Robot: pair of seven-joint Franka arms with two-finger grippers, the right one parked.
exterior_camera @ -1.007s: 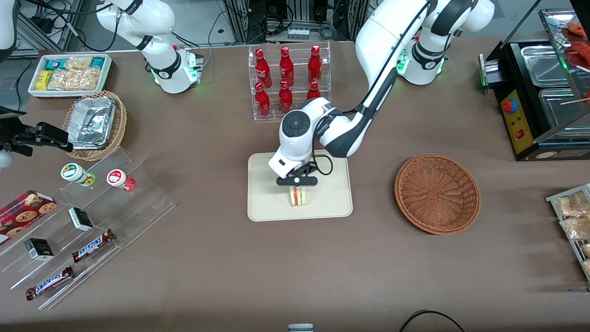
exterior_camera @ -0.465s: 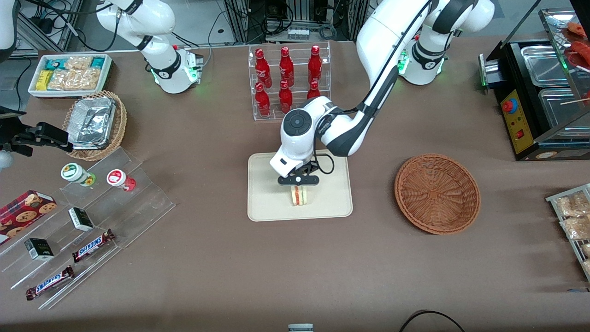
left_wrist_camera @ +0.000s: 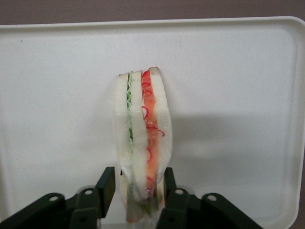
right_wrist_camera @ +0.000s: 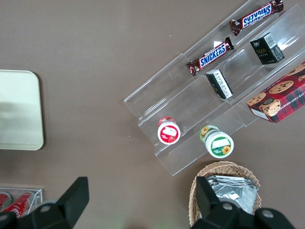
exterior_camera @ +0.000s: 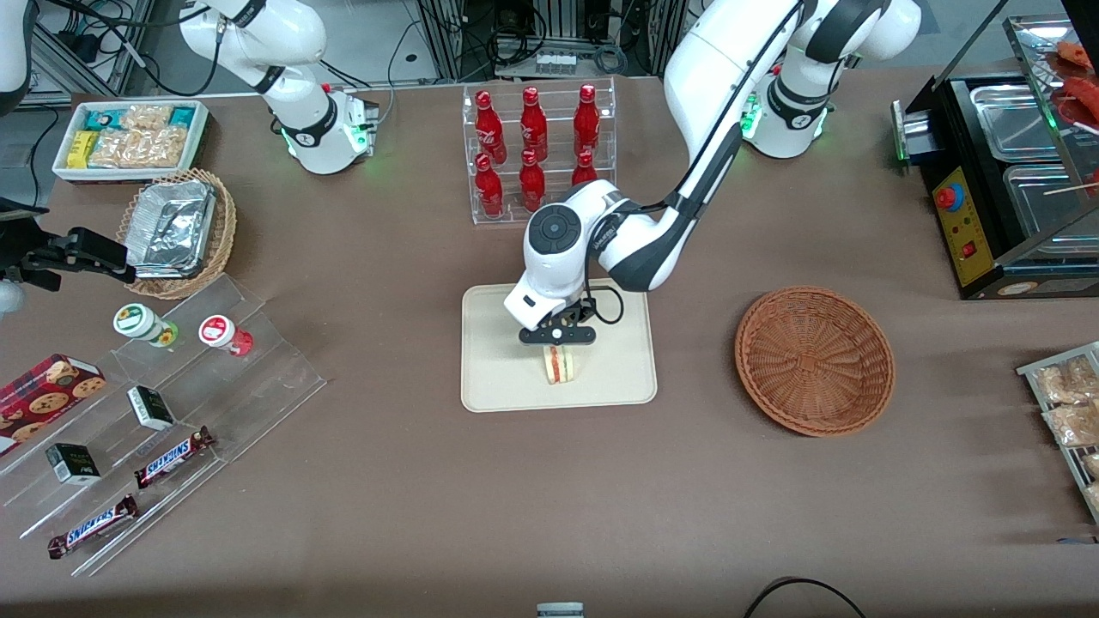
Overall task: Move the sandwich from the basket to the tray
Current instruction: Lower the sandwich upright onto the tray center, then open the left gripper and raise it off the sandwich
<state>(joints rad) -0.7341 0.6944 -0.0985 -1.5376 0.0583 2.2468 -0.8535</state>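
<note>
While the sandwich [exterior_camera: 561, 366] stands on its edge on the tray [exterior_camera: 498, 360], the gripper [exterior_camera: 556, 342] hangs directly over it with its jaws pinching the bread slices from both sides. From the left wrist view the two black fingers [left_wrist_camera: 106, 186] press against the outer slices of the sandwich [left_wrist_camera: 142, 143], and the red, white and green filling layers run away from the gripper [left_wrist_camera: 136, 191] across the cream surface of the tray [left_wrist_camera: 238, 95]. The wedge sits upright with its cut edge facing up toward the wrist camera, and its shadow falls on the tray just beside it.

Taking the tray as the landmark: the sandwich rests on it nearer to the front camera than the tray's middle. The basket [exterior_camera: 814, 360] lies on the table well apart from the tray, toward the working arm's end, and holds nothing that can be seen. An acrylic rack of red bottles [exterior_camera: 537, 150] stands farther from the front camera than the tray. Clear stepped shelves with snack bars and cups [exterior_camera: 163, 386] lie toward the parked arm's end of the table from the tray.
</note>
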